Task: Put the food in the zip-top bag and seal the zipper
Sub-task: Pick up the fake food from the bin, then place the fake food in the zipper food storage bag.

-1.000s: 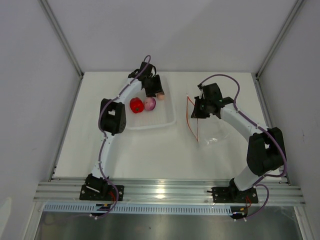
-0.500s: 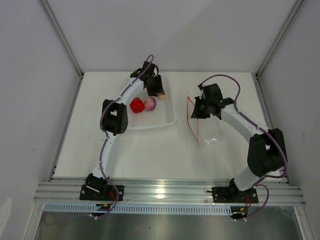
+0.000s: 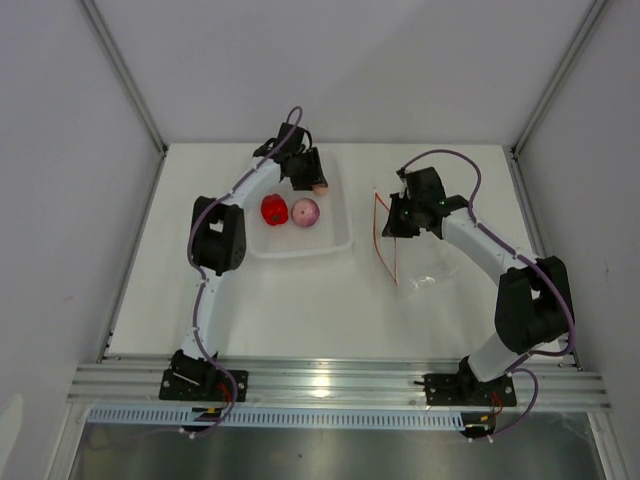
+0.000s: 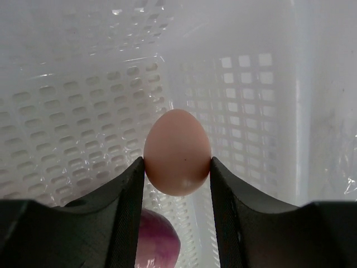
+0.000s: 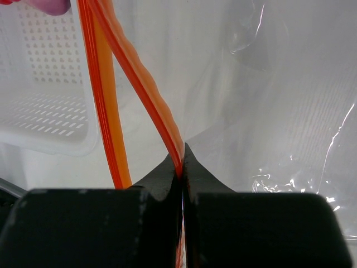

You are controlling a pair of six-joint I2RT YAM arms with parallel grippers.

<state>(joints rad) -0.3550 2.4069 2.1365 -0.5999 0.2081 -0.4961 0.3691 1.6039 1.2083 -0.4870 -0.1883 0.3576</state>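
My left gripper (image 3: 317, 184) (image 4: 177, 167) is shut on the peach egg-like ball (image 4: 177, 152) (image 3: 321, 186) above the far right part of the white tray (image 3: 335, 240). The red pepper-like lump (image 3: 274, 210) and the purple-pink piece (image 3: 305, 212) (image 4: 157, 245) lie in the tray. My right gripper (image 3: 388, 222) (image 5: 182, 159) is shut on one orange-red zipper strip (image 5: 146, 84) of the clear zip-top bag (image 3: 425, 255) (image 5: 290, 100). The other strip (image 5: 100, 100) hangs apart, so the mouth stands open. The zipper (image 3: 382, 240) shows as a thin line at the bag's left edge.
The perforated white tray wall (image 4: 83, 123) fills the left wrist view and shows at the left in the right wrist view (image 5: 44, 111). Grey walls and metal rails (image 3: 330, 385) bound the white table (image 3: 300, 310).
My left gripper with the peach ball has risen slightly. The purple-pink piece has shifted a little. The right gripper has not moved.
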